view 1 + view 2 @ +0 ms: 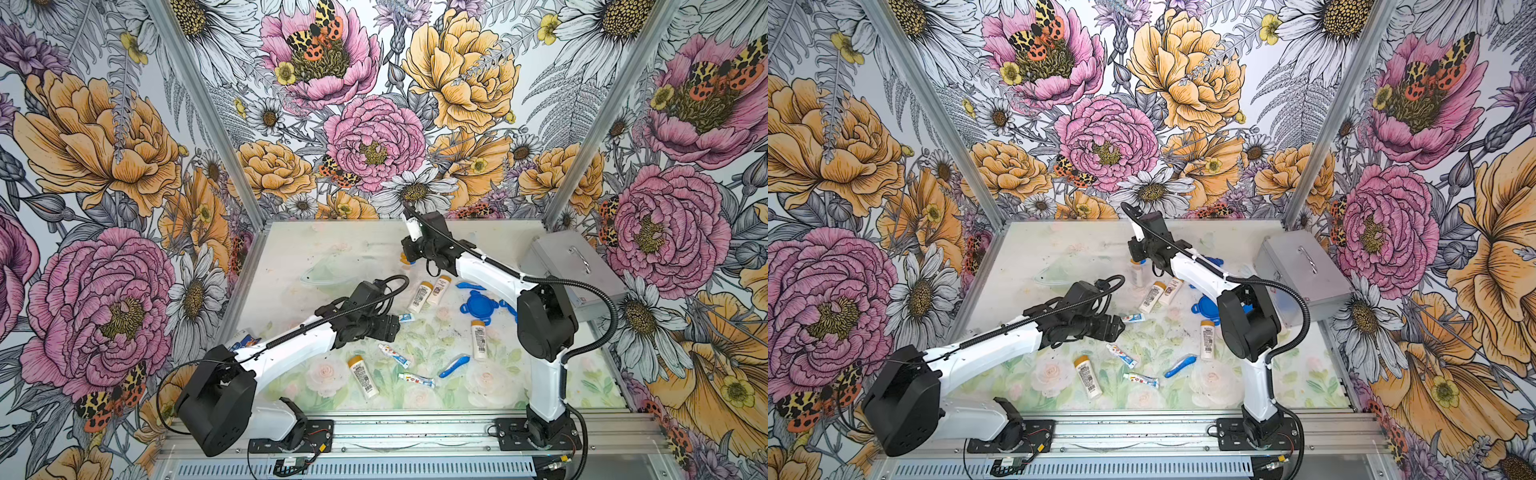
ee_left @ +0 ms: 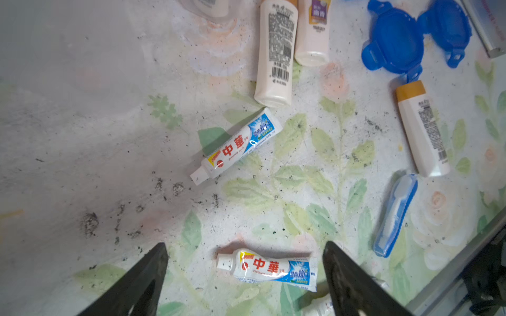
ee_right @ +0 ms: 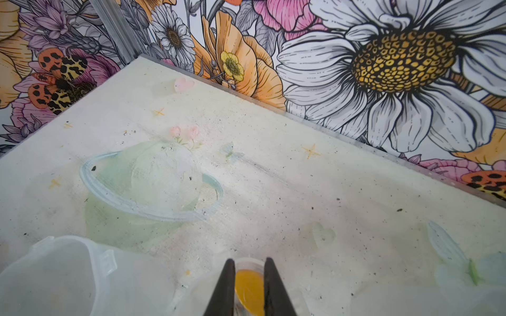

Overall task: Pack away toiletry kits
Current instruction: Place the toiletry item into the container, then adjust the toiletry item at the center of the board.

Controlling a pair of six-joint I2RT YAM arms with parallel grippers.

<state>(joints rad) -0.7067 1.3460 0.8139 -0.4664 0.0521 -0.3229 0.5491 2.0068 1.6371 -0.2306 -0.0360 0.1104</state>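
Observation:
My right gripper is shut on the orange cap of a white bottle. That bottle stands upright inside a clear cup at the back middle of the table. My left gripper hangs open above the table, and in the left wrist view a toothpaste tube lies flat between its fingers, untouched. A second tube lies just beyond it. Two bottles lie side by side, and single ones lie to the right and near the front. Blue lids and a blue toothbrush lie at the right.
A silver metal case with a handle stands closed at the back right corner. Another clear cup lies beside the right gripper. A third tube lies near the front. Flowered walls close in three sides of the table.

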